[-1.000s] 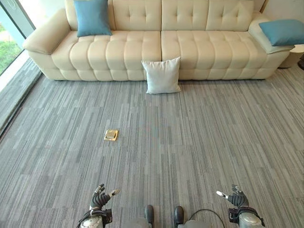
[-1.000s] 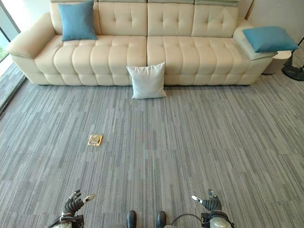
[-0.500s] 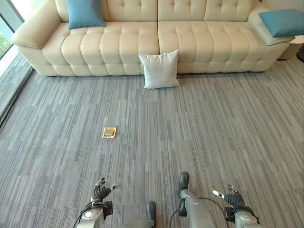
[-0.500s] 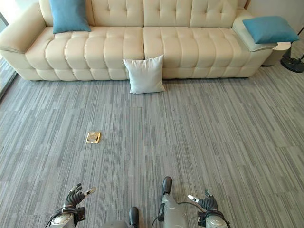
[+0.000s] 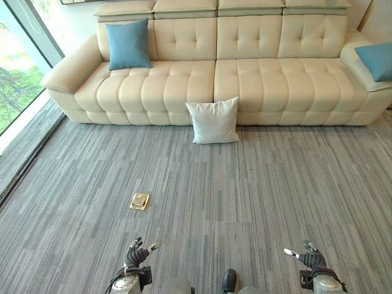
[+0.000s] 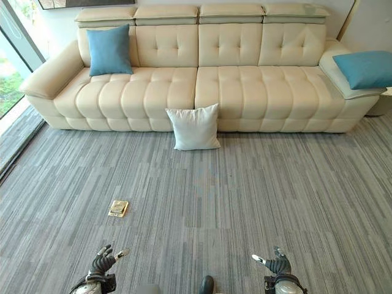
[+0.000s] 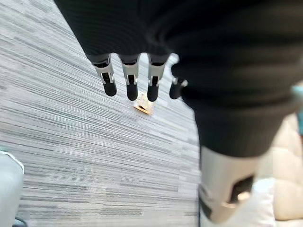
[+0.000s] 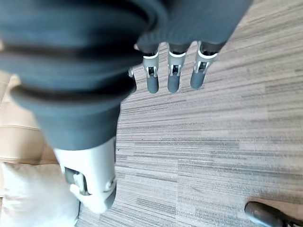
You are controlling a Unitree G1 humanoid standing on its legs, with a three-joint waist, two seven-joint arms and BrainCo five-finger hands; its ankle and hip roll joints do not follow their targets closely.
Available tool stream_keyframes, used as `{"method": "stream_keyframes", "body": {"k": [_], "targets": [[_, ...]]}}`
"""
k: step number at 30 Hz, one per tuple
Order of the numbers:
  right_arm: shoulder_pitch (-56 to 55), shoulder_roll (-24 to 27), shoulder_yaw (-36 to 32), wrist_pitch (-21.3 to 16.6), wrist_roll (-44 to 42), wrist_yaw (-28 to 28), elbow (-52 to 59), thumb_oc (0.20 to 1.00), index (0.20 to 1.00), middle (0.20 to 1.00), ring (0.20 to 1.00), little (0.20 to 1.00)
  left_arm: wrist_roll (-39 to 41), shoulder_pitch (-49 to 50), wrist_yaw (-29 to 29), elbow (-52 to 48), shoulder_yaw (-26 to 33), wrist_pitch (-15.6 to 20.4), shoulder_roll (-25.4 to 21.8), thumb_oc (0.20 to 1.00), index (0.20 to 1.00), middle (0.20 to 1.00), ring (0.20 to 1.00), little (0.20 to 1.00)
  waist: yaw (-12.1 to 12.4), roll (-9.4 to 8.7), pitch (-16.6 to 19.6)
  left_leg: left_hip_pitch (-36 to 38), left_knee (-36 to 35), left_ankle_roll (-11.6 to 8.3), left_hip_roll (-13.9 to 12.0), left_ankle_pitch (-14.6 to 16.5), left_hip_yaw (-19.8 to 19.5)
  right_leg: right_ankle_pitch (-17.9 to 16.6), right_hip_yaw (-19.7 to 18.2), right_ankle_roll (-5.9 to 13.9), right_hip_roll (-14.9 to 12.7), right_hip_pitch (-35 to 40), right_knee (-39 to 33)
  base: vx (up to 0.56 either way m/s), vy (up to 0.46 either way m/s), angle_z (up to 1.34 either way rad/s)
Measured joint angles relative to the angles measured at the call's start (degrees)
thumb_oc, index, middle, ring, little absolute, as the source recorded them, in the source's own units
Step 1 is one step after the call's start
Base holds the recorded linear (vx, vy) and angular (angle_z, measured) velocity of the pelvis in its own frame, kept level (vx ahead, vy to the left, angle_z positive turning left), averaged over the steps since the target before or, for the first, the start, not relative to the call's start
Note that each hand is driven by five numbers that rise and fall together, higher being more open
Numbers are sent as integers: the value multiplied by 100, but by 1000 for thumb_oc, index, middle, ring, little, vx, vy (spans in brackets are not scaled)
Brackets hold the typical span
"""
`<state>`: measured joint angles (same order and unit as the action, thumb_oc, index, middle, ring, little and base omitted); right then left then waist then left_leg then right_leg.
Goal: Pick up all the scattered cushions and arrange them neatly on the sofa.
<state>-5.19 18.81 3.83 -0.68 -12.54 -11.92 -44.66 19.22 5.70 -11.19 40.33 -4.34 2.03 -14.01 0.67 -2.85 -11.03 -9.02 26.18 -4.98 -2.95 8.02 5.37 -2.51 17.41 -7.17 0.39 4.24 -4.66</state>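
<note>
White cushion: is being propped on the carpet against the sofa front, so it is being judged as scattered.
Blue cushions: one is being leaned at the left backrest; another is being rested on the right armrest.
Left hand: is being held low, fingers relaxed, empty.
Right hand: likewise, ready for reaching.
Change: the view is being framed differently than a moment ago, more backrest shown; cushions unmoved.

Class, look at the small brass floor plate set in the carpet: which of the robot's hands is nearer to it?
Left. The left hand hangs just short of the brass floor plate; the right hand is far off to its right.
</note>
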Motion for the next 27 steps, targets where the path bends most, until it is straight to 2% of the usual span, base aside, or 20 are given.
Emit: {"method": "stream_keyframes", "body": {"k": [2, 3, 4, 5, 7, 10, 11, 12, 14, 15, 16, 18, 19, 21, 22, 23, 24, 25, 26, 27], "targets": [[55, -17, 4, -3, 0, -3, 10, 1000, 1000, 1000, 1000, 1000, 0, -3, -3, 39, -1, -16, -37, 1000, 1000, 1000, 1000, 1000, -19, -34, -76, 10, -705, 35, 0, -63, -9, 30, 4, 20, 11, 71, 0, 237, 25, -6], [62, -29, 10, -7, 2, -2, 14, 1000, 1000, 1000, 1000, 1000, 0, 6, -4, 44, -3, -18, -50, 1000, 1000, 1000, 1000, 1000, -31, -126, -143, 88, -1633, 82, 2, -283, -53, 126, -37, 129, -13, 138, -10, 344, 63, 3], [65, -33, 17, -2, 1, -5, 13, 1000, 1000, 1000, 1000, 1000, 0, 14, -4, 50, 5, -22, -53, 1000, 1000, 1000, 1000, 1000, -38, -121, -167, 134, -2018, 51, 27, -443, -85, 132, 12, 126, 8, 172, -5, 294, 93, 10], [44, -43, 15, 1, 8, -6, 4, 1000, 1000, 1000, 1000, 1000, -2, 29, -5, 48, 2, -23, -53, 1000, 1000, 1000, 1000, 1000, -36, -128, -172, 112, -2581, -28, -41, -790, -252, 216, 7, 248, 31, 187, -6, 201, 72, 12], [21, -40, 6, 7, 11, -6, -6, 1000, 1000, 1000, 1000, 1000, -3, 39, -5, 67, -4, -38, -47, 1000, 1000, 1000, 1000, 1000, -38, -104, -231, 100, -3069, -66, -94, -1141, -333, 254, 26, 279, 42, 284, -8, 244, 125, 2], [-27, -33, -14, 15, 15, -11, -47, 1000, 1000, 1000, 1000, 1000, -9, 29, -4, 149, -8, -91, -25, 1000, 1000, 1000, 1000, 1000, -58, 61, -269, 29, -2980, -41, -112, -1289, -143, 538, 19, 383, 26, 506, -42, 413, 223, 6], [-45, -46, -12, 27, 14, -10, -55, 1000, 1000, 1000, 1000, 1000, -9, 53, -6, 146, -3, -124, -34, 1000, 1000, 1000, 1000, 1000, -41, 115, -280, 104, -2978, 20, -102, -1338, -149, 602, -28, 484, 21, 621, -40, 559, 340, -44], [-15, -137, 7, 101, 21, 10, -124, 1000, 1000, 1000, 1000, 1000, -7, 162, -11, 163, 59, -139, -51, 1000, 1000, 1000, 1000, 1000, 98, 91, -182, 325, -2947, 193, 59, -1606, -115, 752, -267, 699, -189, 778, -40, 592, 395, -63], [-3, -204, 18, 105, 26, 26, -106, 1000, 1000, 1000, 1000, 1000, -8, 158, -9, 166, 53, -138, -97, 1000, 1000, 1000, 1000, 1000, 123, -11, 43, 402, -2964, 442, 368, -1492, 59, 824, -363, 863, -513, 815, -6, 481, 376, -38], [4, -250, 17, 105, 25, 63, -83, 1000, 1000, 1000, 1000, 1000, -10, 109, -8, 127, 20, -131, -178, 1000, 1000, 1000, 1000, 1000, 109, -62, 53, 521, -3039, 788, 546, -1629, 154, 819, -385, 1094, -700, 769, 217, 265, 250, -2], [9, -272, 20, 102, 25, 80, -53, 1000, 1000, 1000, 1000, 1000, -10, 63, -10, 92, 3, -127, -218, 1000, 1000, 1000, 1000, 1000, 117, -67, 61, 534, -3051, 836, 585, -1606, 157, 857, -408, 1136, -788, 718, 347, 257, 274, -6], [69, -355, 29, 109, 50, 105, -18, 1000, 1000, 1000, 1000, 1000, -15, -47, -8, 41, 7, -104, -303, 1000, 1000, 1000, 1000, 1000, 124, -31, 62, 628, -3056, 981, 652, -1467, 170, 1174, -530, 1348, -949, 263, 1376, 164, 262, -4], [57, -366, 65, 104, 71, 124, -3, 1000, 1000, 1000, 1000, 1000, -18, -95, -1, 45, -18, -121, -362, 1000, 1000, 1000, 1000, 1000, 94, -21, 57, 725, -3065, 1061, 678, -1347, 166, 1084, -621, 1380, -970, 37, 1872, 102, 208, -23], [207, -356, 125, 107, 132, 135, -91, 1000, 1000, 1000, 1000, 1000, -22, -44, -7, 70, -21, -129, -455, 1000, 1000, 1000, 1000, 1000, 147, 24, 23, 987, -3066, 1115, 664, -1206, 378, 1113, -866, 1517, -1257, -916, 4041, 101, 159, -32], [211, -355, 173, 107, 134, 134, -85, 1000, 1000, 1000, 1000, 1000, -23, -25, -7, 77, -39, -131, -496, 1000, 1000, 1000, 1000, 1000, 92, 25, 25, 1033, -3070, 1091, 699, -1167, 369, 1143, -859, 1582, -1340, -1109, 4491, 271, 240, -21], [111, -342, 227, 115, 145, 138, -85, 1000, 1000, 1000, 1000, 1000, -32, -14, -7, -62, -58, -139, -541, 1000, 1000, 1000, 1000, 1000, 87, 15, -25, 1231, -3078, 1277, 754, -814, 364, 1221, -869, 1571, -1398, -1538, 4793, 218, 159, -36], [115, -342, 228, 116, 181, 144, -53, 1000, 1000, 1000, 1000, 1000, -19, 61, -12, -164, -40, -144, -537, 1000, 1000, 1000, 1000, 1000, 130, 4, -68, 1311, -3075, 1302, 782, -756, 420, 1372, -831, 1489, -1403, -1808, 4801, 427, 82, -46], [160, -330, 223, 128, 243, 133, -7, 1000, 1000, 1000, 1000, 1000, -17, 141, 12, -174, -52, -152, -533, 1000, 1000, 1000, 1000, 1000, 71, 19, -98, 1354, -3051, 1209, 756, -911, 547, 1373, -740, 1428, -1329, -2026, 4421, 292, -1, -18], [73, -309, 216, 130, 246, 133, 7, 1000, 1000, 1000, 1000, 1000, -8, 113, 17, -216, -35, -154, -491, 1000, 1000, 1000, 1000, 1000, -24, 122, -149, 1479, -3072, 1072, 737, -740, 504, 1340, -612, 1414, -1270, -2133, 4034, 384, -41, -2], [-5, -303, 206, 141, 246, 133, -16, 1000, 1000, 1000, 1000, 1000, -6, 98, 16, -268, 18, -150, -414, 1000, 1000, 1000, 1000, 1000, -29, 150, -166, 1553, -3077, 1012, 698, -655, 533, 1226, -337, 1392, -1202, -2059, 3105, 155, -80, -15]]}}
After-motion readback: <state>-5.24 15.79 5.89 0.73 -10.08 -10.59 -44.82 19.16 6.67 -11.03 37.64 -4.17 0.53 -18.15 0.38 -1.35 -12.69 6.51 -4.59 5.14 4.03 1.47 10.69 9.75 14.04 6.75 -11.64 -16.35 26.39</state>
